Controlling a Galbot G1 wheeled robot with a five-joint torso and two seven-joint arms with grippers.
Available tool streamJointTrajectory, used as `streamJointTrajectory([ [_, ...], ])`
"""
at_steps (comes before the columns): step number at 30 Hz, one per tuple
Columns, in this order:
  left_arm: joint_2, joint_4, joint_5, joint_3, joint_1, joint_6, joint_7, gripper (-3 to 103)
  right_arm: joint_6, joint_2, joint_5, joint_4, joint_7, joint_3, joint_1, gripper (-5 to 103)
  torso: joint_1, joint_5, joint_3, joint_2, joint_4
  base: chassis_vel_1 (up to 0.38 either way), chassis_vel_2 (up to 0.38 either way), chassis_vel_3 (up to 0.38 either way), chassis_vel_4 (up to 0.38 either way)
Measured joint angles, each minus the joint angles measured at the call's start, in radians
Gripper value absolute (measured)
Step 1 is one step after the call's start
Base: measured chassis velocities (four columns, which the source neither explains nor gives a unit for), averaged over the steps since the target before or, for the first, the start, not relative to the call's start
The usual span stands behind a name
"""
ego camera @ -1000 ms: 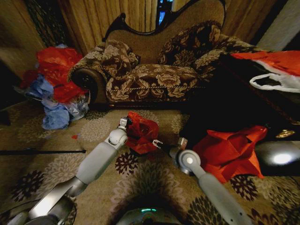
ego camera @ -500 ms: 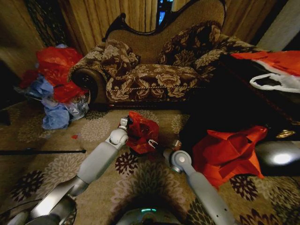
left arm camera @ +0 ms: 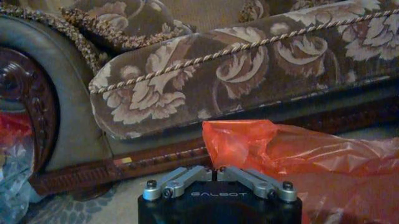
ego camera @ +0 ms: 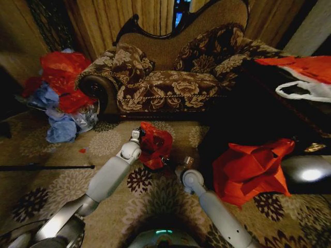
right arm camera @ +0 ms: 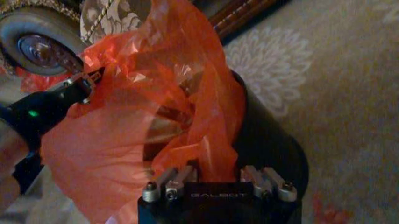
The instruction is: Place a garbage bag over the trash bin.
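The garbage bag [ego camera: 154,146] sat draped over the trash bin [right arm camera: 269,140] on the carpet in front of the sofa [ego camera: 170,72]. The left gripper [left arm camera: 217,173] was clenched on the bag's edge. The right gripper [right arm camera: 216,177], jaws closing, hung at the bin's rim, bag between them.

right pincer [ego camera: 173,164]: has drawn back toward the robot and leftward, elbow folding in
garbage bag [ego camera: 155,144]: lower edge pulled in, its bundle narrower and more upright over the trash bin [right arm camera: 268,140]
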Motion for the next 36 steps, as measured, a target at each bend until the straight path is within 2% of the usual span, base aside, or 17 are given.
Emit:
streamJointTrajectory([
  [2, -0.001, -0.003, 0.000, -0.002, 0.004, 0.000, -0.003, 0, 0.002, -0.002, -0.015, -0.004, -0.002, -0.002, 0.003, 29, 0.000, -0.0001, 0.000, 0.000, 0.0000, 0.000, 0.000, 0.000, 0.000],
  [3, -0.003, -0.008, 0.000, -0.005, 0.011, -0.001, -0.010, 0, 0.004, -0.008, -0.031, -0.007, -0.004, -0.003, 0.007, 18, 0.000, 0.0000, 0.000, 0.000, 0.0000, 0.000, 0.000, 0.000, 0.000],
  [6, -0.005, -0.015, -0.001, -0.010, 0.020, -0.001, -0.021, 0, 0.005, -0.019, -0.042, -0.008, -0.004, -0.003, 0.012, 13, 0.000, -0.0001, 0.000, 0.000, 0.0000, 0.000, 0.000, 0.000, 0.000],
  [9, -0.013, -0.022, -0.003, -0.023, 0.031, -0.003, -0.054, 0, 0.006, -0.050, -0.068, -0.007, -0.007, -0.003, 0.018, 1, 0.000, -0.0001, 0.000, 0.000, 0.0000, 0.000, 0.000, 0.000, 0.000],
  [11, -0.017, -0.025, -0.005, -0.028, 0.036, -0.007, -0.074, 0, 0.007, -0.065, -0.078, -0.004, -0.011, -0.003, 0.020, 1, 0.000, -0.0002, 0.000, 0.000, -0.0001, 0.000, 0.000, 0.000, 0.000],
  [15, -0.031, -0.056, -0.010, -0.051, 0.067, -0.021, -0.157, 0, 0.009, -0.103, -0.109, -0.001, -0.034, -0.002, 0.044, 0, 0.000, -0.0001, 0.000, 0.000, -0.0002, 0.000, 0.000, 0.000, 0.000],
  [16, -0.031, -0.056, -0.010, -0.051, 0.067, -0.021, -0.157, 0, 0.009, -0.103, -0.109, -0.001, -0.034, -0.002, 0.044, 0, 0.000, -0.0001, 0.000, 0.000, -0.0002, 0.000, 0.000, 0.000, 0.000],
  [21, -0.027, -0.140, -0.037, -0.093, 0.164, 0.007, -0.232, 0, 0.013, -0.128, -0.139, -0.027, -0.066, -0.013, 0.124, 0, 0.000, -0.0001, 0.000, 0.000, -0.0001, 0.000, 0.000, 0.000, 0.000],
  [25, -0.009, -0.175, -0.049, -0.121, 0.217, 0.020, -0.253, 0, 0.013, -0.134, -0.152, -0.049, -0.091, -0.032, 0.166, 0, 0.000, -0.0003, 0.000, 0.000, 0.0000, 0.000, 0.000, 0.000, 0.000],
  [30, 0.019, -0.193, -0.065, -0.155, 0.268, 0.023, -0.266, 0, 0.015, -0.119, -0.211, -0.136, -0.166, -0.065, 0.223, 0, 0.000, -0.0002, 0.000, 0.000, 0.0002, 0.000, 0.000, 0.000, 0.000],
  [32, 0.024, -0.178, -0.085, -0.159, 0.275, 0.020, -0.267, 0, 0.029, -0.094, -0.272, -0.235, -0.220, -0.093, 0.265, 0, 0.000, 0.0000, 0.000, 0.000, 0.0001, 0.000, 0.000, 0.000, 0.000],
  [36, 0.004, -0.145, -0.106, -0.155, 0.263, 0.013, -0.269, 0, 0.038, -0.066, -0.344, -0.319, -0.253, -0.109, 0.305, 0, 0.000, -0.0002, 0.000, 0.000, 0.0002, 0.000, 0.000, 0.000, 0.000],
])
